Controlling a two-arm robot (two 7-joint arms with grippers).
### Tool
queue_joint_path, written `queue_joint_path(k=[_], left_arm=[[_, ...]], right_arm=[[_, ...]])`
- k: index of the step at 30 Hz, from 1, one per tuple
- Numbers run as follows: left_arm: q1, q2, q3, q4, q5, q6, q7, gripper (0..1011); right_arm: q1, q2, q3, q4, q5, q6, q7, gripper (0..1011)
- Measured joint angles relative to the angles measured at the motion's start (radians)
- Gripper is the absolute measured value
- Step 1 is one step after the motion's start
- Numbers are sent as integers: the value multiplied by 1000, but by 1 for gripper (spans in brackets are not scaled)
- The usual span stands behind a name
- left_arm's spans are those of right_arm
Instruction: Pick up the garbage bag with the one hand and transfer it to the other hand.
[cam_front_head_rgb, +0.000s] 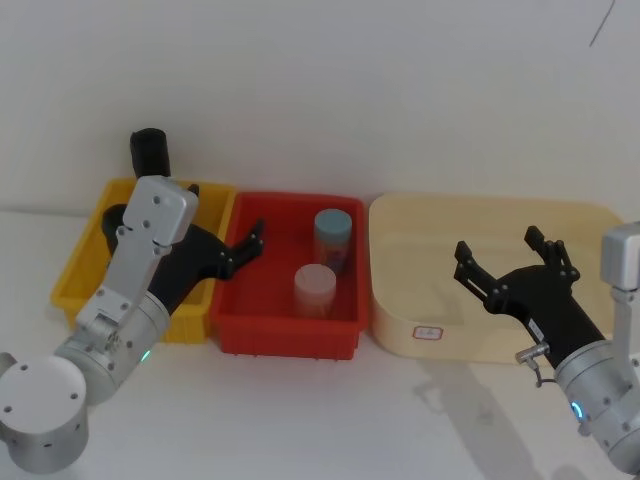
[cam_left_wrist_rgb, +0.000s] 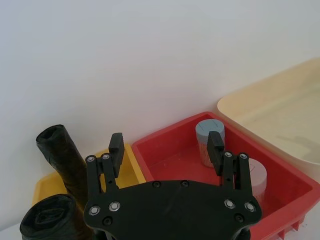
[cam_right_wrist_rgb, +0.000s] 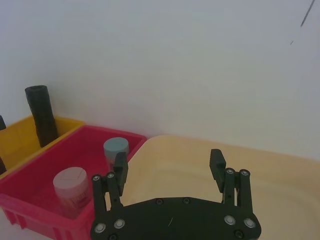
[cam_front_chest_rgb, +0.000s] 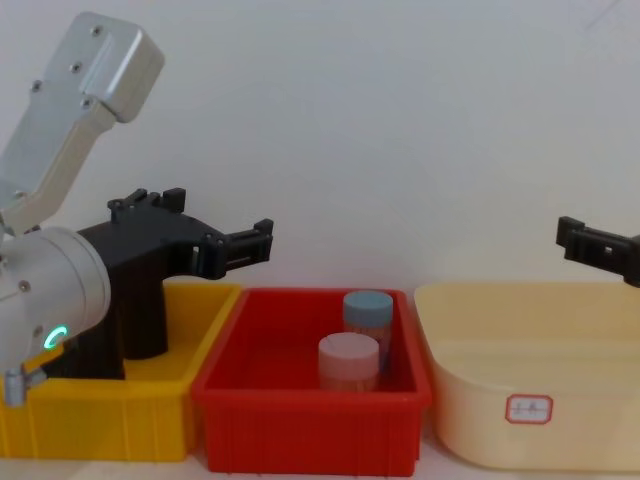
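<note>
Because the garbage bag (cam_front_head_rgb: 152, 155) stands upright at the back of the yellow bin (cam_front_head_rgb: 70, 290) beside a second black roll (cam_left_wrist_rgb: 47, 220), the left pincer (cam_left_wrist_rgb: 166, 137), spread over the edge of the red bin (cam_front_head_rgb: 285, 340), may topple it or grab the wrong one, while the right pincer (cam_right_wrist_rgb: 168, 156) hangs spread over the cream tub (cam_front_head_rgb: 400, 330).

A red bin (cam_front_head_rgb: 268, 300) sits between a yellow bin (cam_front_head_rgb: 75, 285) and a cream tub (cam_front_head_rgb: 440, 215) bearing a small label (cam_front_head_rgb: 428, 333). Inside the red bin stand a blue-lidded jar (cam_front_head_rgb: 333, 232) and, nearer, a pink-lidded jar (cam_front_head_rgb: 314, 285).
</note>
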Motion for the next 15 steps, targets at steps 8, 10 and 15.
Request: queue_joint_path(k=[8,10,15], left_arm=[[0,0,0,0,0,0,0,1001],[0,0,0,0,0,0,0,1002],[0,0,0,0,0,0,0,1001]], right_arm=[[0,0,0,0,0,0,0,1000],[0,0,0,0,0,0,0,1000],[0,0,0,0,0,0,0,1000]])
